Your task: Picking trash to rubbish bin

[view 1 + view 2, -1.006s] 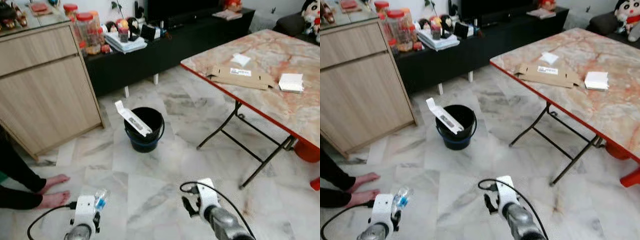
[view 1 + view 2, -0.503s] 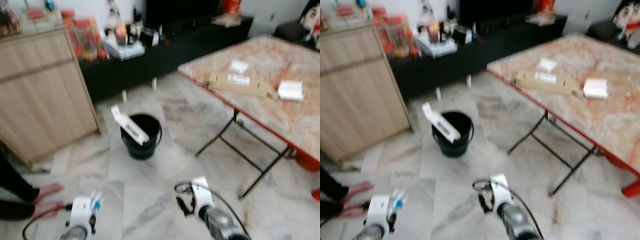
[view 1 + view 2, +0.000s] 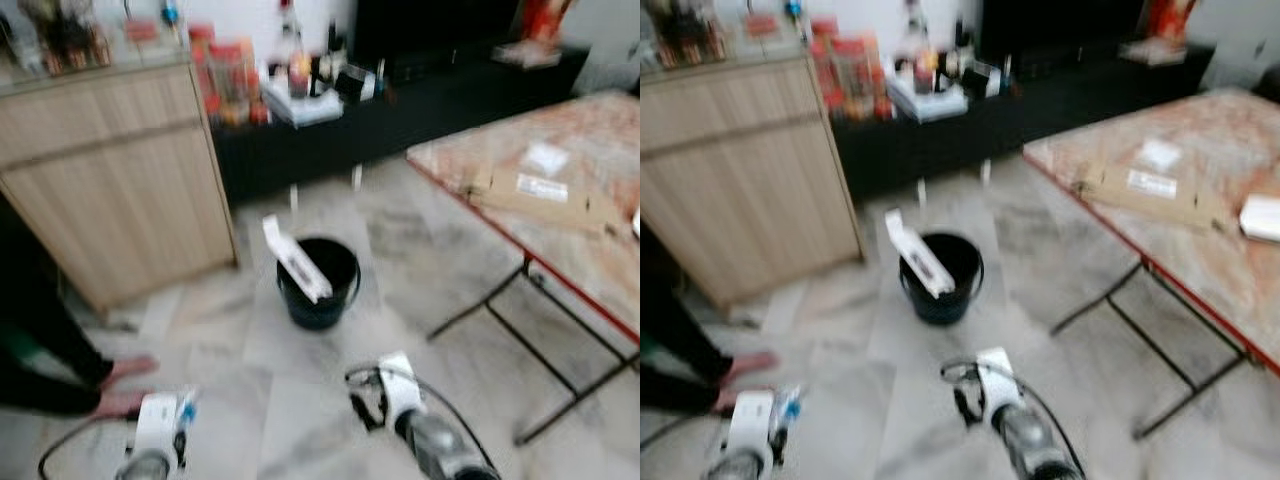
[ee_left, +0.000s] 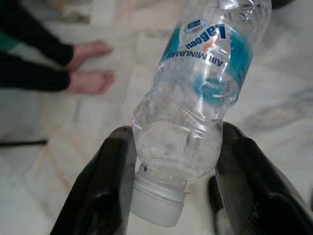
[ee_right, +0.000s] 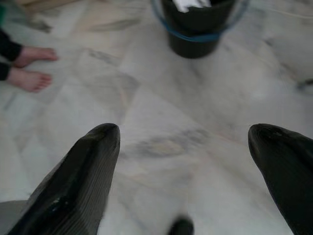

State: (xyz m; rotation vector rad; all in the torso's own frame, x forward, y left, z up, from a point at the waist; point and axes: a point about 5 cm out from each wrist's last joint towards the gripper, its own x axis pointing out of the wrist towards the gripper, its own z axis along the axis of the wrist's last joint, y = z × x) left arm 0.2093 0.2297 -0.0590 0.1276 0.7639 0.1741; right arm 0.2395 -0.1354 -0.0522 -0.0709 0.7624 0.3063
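From my station the one thing I can read is the blue label on the clear plastic bottle point(image 4: 195, 98) clamped between the left gripper point(image 4: 173, 196)'s black fingers: seen upside down in the wrist view, it says "LaBoost" in large letters with "AIR MINUMAN" on the line beside it. The flattened cardboard point(image 3: 535, 195) on the marble-patterned table point(image 3: 590, 270) carries a white sticker, but the head views are too blurred for me to read it. The jars and packets on the dark low shelf point(image 3: 400, 120) are likewise too smeared to read.
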